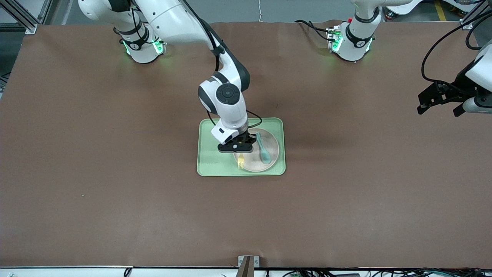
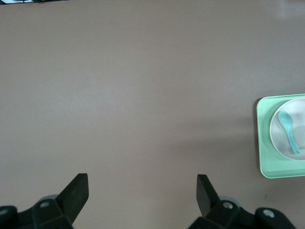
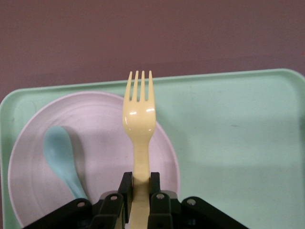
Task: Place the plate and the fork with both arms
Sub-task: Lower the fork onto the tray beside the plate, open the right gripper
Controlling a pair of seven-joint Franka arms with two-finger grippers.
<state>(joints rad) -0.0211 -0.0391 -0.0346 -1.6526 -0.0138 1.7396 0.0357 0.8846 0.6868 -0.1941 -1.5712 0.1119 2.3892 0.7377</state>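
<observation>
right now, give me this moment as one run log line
right gripper: shut on fork, over plate edge | spoon: on plate | plate: on tray | left gripper: open, waiting over bare table

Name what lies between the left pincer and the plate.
Only bare brown table and the tray's rim separate the open left pincer from the plate, per left wrist view.

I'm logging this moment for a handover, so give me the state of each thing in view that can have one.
Pale-yellow plastic fork: held by its handle, tines over the plate's rim.
Round pale-pink plastic plate: lying in the tray.
Teal plastic spoon: lying on the plate.
Rectangular light-green tray: flat on the table.
Right gripper: shut on the fork, over the tray.
Left gripper: open, empty, waiting over the left arm's end of the table.
</observation>
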